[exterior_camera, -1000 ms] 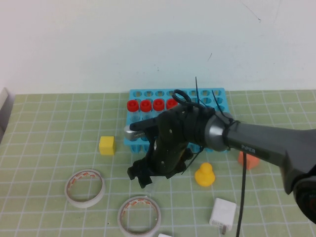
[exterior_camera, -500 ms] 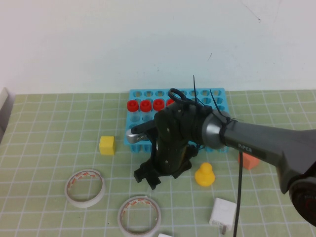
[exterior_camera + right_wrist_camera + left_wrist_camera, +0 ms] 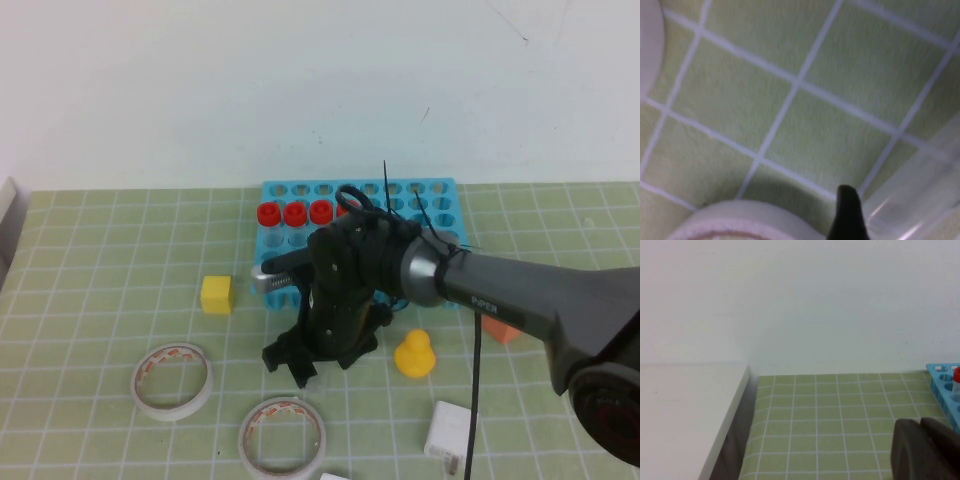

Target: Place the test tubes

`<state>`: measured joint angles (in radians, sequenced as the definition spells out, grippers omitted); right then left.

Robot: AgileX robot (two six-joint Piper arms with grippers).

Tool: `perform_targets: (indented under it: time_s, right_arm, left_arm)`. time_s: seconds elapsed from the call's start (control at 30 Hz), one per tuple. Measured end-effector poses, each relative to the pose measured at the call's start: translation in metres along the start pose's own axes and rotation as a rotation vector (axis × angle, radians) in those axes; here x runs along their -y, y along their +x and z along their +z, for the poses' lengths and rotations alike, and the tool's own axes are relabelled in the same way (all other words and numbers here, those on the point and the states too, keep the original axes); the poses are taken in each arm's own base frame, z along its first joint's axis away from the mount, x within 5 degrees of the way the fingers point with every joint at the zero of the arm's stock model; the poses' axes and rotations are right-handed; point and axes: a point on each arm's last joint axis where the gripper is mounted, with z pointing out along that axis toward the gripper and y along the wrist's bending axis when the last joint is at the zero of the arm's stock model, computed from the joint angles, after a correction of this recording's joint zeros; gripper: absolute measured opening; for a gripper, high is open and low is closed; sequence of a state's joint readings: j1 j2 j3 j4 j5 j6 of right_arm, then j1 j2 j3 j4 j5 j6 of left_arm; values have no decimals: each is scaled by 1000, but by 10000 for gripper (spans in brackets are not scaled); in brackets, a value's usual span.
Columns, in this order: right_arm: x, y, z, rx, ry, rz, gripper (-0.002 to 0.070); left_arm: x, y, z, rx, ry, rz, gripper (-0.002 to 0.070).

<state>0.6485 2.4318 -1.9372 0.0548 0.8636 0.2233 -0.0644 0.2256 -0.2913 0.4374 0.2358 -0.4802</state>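
The right hand (image 3: 288,362) hangs low just in front of the blue rack (image 3: 440,195). It is hemmed in by a tape roll (image 3: 172,410) and a second tape roll (image 3: 283,404) on the near side, a yellow cube (image 3: 217,294) to its left and a yellow toy (image 3: 414,354) to its right. Its arm (image 3: 520,300) bars the rack's front from the right. Bare worktop (image 3: 90,250) lies open left of the cube, and the left hand (image 3: 921,432) sits out of the high view, apart from the rack.

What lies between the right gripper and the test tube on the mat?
Nothing visible: the right gripper, jaws open, hangs low over the mat, with the clear test tube right beside one finger. The left gripper sits shut, far left.
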Motion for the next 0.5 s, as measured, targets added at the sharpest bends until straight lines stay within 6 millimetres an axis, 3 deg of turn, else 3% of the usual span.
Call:
perform_targets:
  time_s: [0.3,0.5]
  right_arm:
    - [5,8,1,-86,69,-127,465]
    - [7,9,1,-98,83,-188,331]
  left_arm:
    - [0,0,0,0,0,2,-1]
    - [0,0,0,0,0,2,-1]
